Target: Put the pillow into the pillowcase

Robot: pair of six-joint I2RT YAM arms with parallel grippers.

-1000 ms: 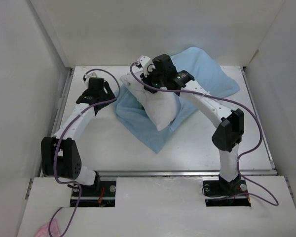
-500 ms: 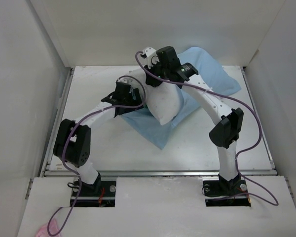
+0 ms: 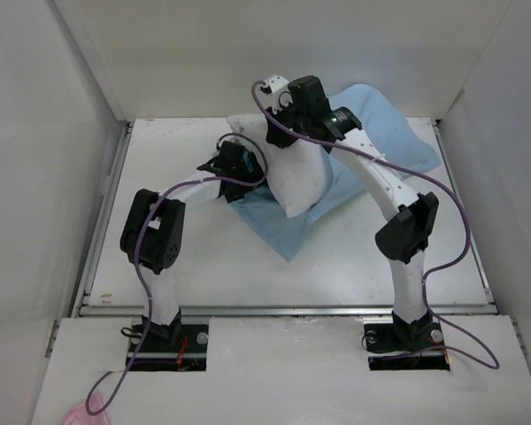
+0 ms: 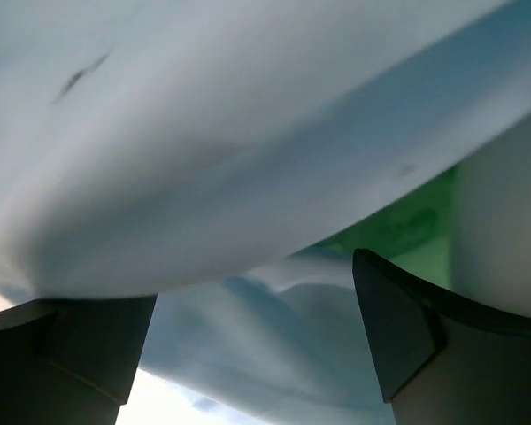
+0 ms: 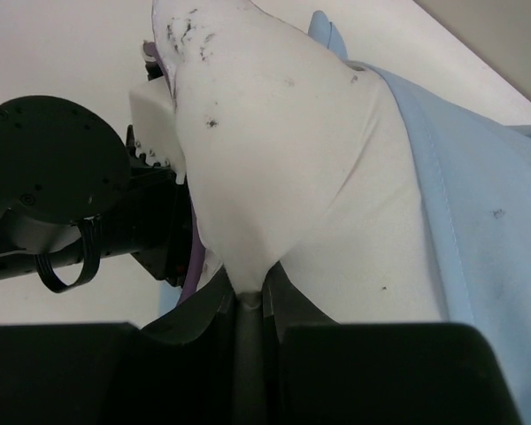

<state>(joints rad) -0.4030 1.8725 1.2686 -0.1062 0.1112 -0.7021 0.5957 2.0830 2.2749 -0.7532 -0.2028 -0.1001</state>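
Note:
The white pillow hangs tilted over the light blue pillowcase, which lies rumpled at the back middle of the table. My right gripper is shut on the pillow's upper edge; the right wrist view shows the white cloth pinched between the jaws. My left gripper is open, pushed in at the pillow's left side just above the pillowcase. In the left wrist view the pillow's underside bulges overhead, blue cloth lies between the fingers and the teal-green face shows behind.
White walls enclose the table on the left, back and right. The table's left rail runs beside the left arm. Purple cables loop off both arms.
My left gripper has swung right from the table's left side to the pillow's left edge. My right gripper has moved the pillow slightly up and back to the right.

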